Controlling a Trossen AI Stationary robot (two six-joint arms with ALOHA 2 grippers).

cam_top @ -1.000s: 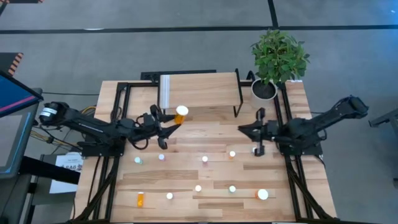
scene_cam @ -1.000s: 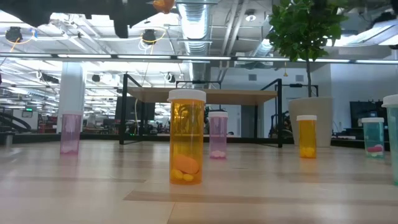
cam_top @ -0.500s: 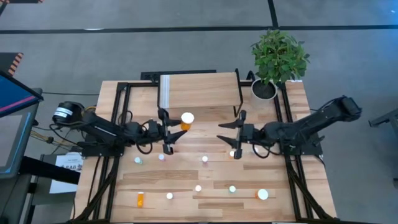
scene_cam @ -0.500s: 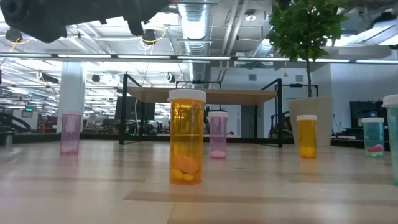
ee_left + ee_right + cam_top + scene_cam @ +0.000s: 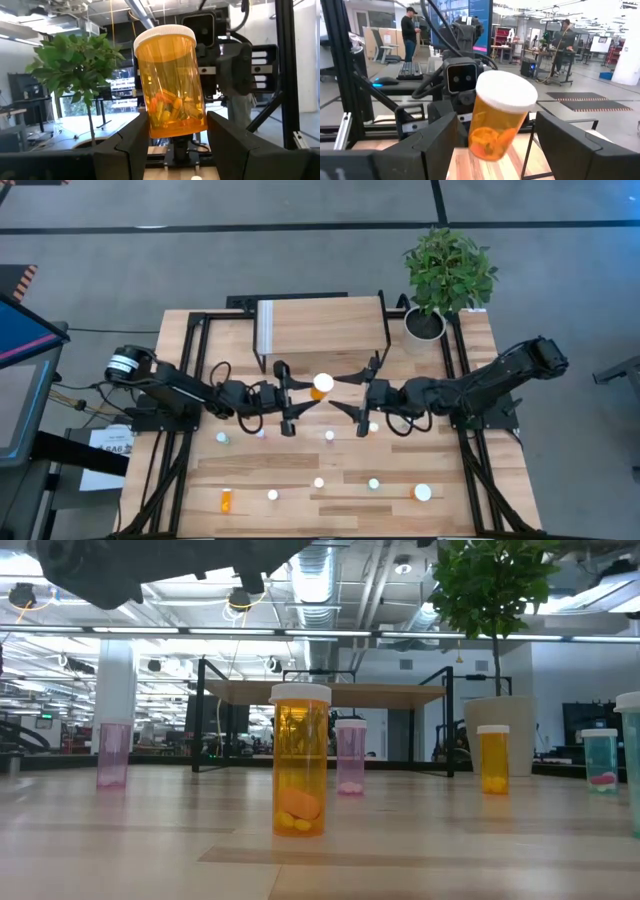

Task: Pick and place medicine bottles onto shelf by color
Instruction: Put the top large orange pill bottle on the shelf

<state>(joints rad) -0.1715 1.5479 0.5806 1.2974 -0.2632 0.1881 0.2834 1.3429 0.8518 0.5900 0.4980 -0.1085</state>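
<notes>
Currently the orange bottle (image 5: 321, 384) (white cap, pills inside) is mid-table in the air, just in front of the shelf (image 5: 320, 325), clamped in the left gripper (image 5: 297, 397). Right gripper (image 5: 357, 394) faces it, fingers spread on either side of the bottle, not touching. Other bottles stand on the tabletop (image 5: 450, 470) nearer the front.

The left claw (image 5: 298, 402) carries the orange bottle (image 5: 321, 385) rightward to the desk's middle, while the right claw (image 5: 362, 398) swings leftward, fingers spread around it.
</notes>
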